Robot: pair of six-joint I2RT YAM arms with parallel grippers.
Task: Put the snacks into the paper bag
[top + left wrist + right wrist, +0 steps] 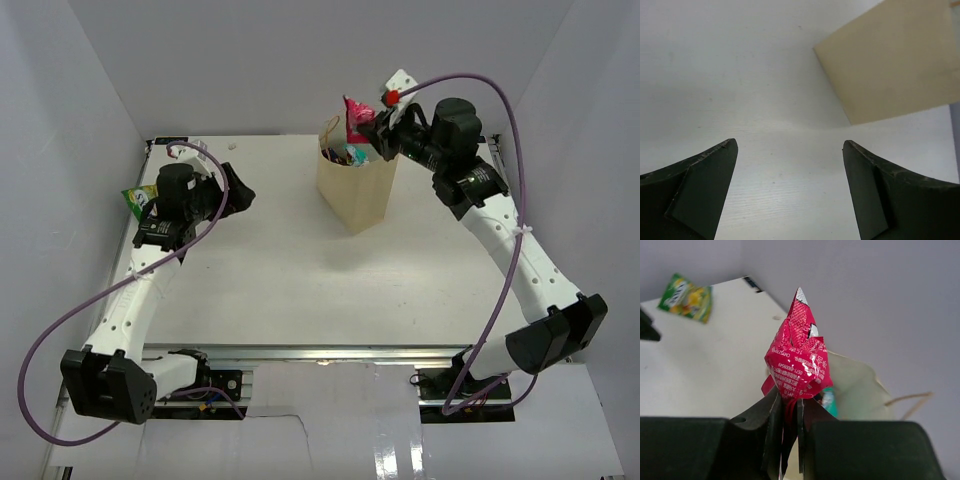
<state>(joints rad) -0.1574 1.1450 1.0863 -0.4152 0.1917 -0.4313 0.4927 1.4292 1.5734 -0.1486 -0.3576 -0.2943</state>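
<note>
Right gripper (790, 407) is clamped on the lower end of a crumpled red-pink packet (799, 357), its two dark fingers pressed together on the foil at the bottom centre of the wrist view; the packet stands up from the jaws, its pointed tip toward the top of the frame. In the overhead view this packet sits above the open mouth of the paper bag (355, 190), in the upper middle of the frame; the bag stands upright on the white table (300, 280); a teal packet (829, 400) shows inside its mouth, just beside the held one; whether the red-pink packet touches the bag's rim I cannot tell. Left gripper (790, 145) has its jaws wide apart with nothing between them; it hangs well above the table at the left of the overhead frame, pointed toward the bag. A green-yellow packet (135, 200) lies at the table's left edge, just beside the left arm's wrist and well apart from the bag.
</note>
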